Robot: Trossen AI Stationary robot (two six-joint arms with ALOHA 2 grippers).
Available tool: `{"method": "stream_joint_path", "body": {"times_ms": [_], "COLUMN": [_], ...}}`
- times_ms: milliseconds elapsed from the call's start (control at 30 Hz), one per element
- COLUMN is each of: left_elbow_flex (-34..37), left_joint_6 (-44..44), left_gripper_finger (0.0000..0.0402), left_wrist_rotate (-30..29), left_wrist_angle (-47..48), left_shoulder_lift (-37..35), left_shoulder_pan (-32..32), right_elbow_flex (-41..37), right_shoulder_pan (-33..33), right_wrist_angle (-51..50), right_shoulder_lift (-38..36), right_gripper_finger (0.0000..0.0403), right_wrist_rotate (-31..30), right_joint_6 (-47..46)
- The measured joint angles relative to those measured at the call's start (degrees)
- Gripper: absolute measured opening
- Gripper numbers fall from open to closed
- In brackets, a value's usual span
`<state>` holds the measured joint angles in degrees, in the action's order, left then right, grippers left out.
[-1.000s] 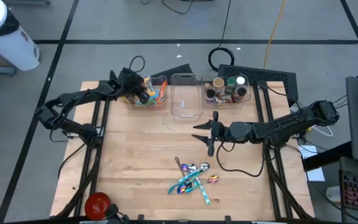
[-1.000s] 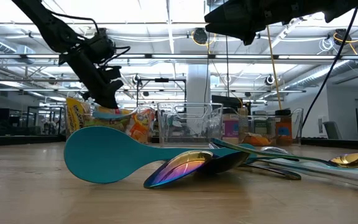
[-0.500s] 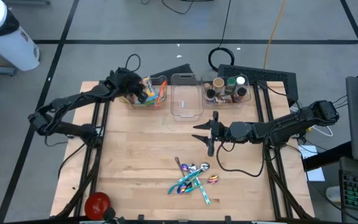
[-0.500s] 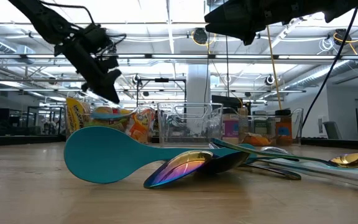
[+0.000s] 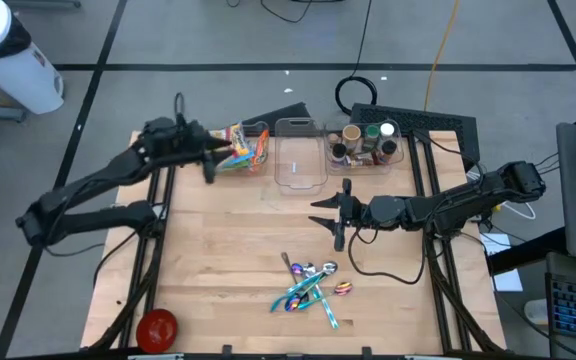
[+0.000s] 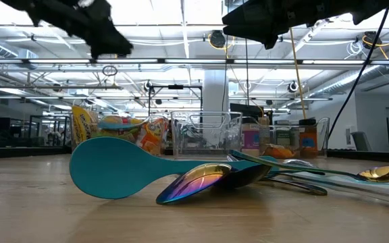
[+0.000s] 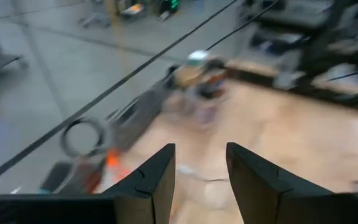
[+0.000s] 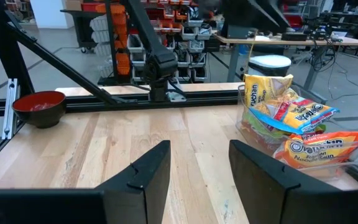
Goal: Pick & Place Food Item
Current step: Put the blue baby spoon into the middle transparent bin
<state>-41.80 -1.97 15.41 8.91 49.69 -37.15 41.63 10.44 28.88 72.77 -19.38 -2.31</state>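
Several snack packets (image 5: 244, 148) (image 8: 289, 117) lie in a clear bin (image 5: 253, 163) at the table's far left. In the low view they show behind the teal spatula as yellow and orange packets (image 6: 115, 128). My left gripper (image 5: 210, 166) (image 7: 201, 169) hangs high, just left of that bin, open and with nothing between its fingers. My right gripper (image 5: 331, 212) (image 8: 199, 167) hovers open over the table's middle, pointing toward the left edge, also with nothing in it. An empty clear bin (image 5: 300, 160) stands right of the packets.
A third clear bin with jars (image 5: 363, 145) stands at the far right. A teal spatula and iridescent spoons (image 5: 308, 285) lie in a heap near the front middle. A red bowl (image 5: 156, 326) sits at the near left corner. Bare wood lies between bins and utensils.
My left gripper has risen out of the packet bin and drawn back toward the table's left edge, tipping up toward level. Nothing came up with it. The packets stay in their bin.
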Motion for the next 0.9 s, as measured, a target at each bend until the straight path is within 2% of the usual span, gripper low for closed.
{"method": "stream_joint_path", "body": {"times_ms": [133,333,500,700,800,900], "left_elbow_flex": [0.0,0.15,2.99,10.93,14.34,16.31], "left_joint_6": [3.91,4.29,5.19,7.26,8.02,8.21], "left_gripper_finger": [0.0152,0.0152,0.0152,0.0152,0.0152,0.0152], "left_wrist_rotate": [2.89,4.73,4.65,4.07,3.16,1.34], "left_wrist_angle": [3.82,10.77,9.29,4.01,2.66,2.58], "left_shoulder_lift": [-8.47,-18.05,-25.54,-34.07,-37.46,-39.81], "left_shoulder_pan": [2.48,7.49,12.75,17.75,19.26,20.11], "right_elbow_flex": [0.0,0.0,0.0,0.0,0.0,0.47], "right_shoulder_pan": [0.15,0.15,0.16,0.95,3.02,6.43], "right_wrist_angle": [0.0,0.0,-0.02,-1.91,-2.35,-2.32], "right_shoulder_lift": [0.0,0.0,0.0,0.0,0.0,0.43], "right_gripper_finger": [0.0155,0.0155,0.0155,0.0155,0.0155,0.0163], "right_wrist_rotate": [0.01,0.02,0.03,2.12,4.71,4.63], "right_joint_6": [0.21,0.37,0.4,2.1,2.74,4.17]}}
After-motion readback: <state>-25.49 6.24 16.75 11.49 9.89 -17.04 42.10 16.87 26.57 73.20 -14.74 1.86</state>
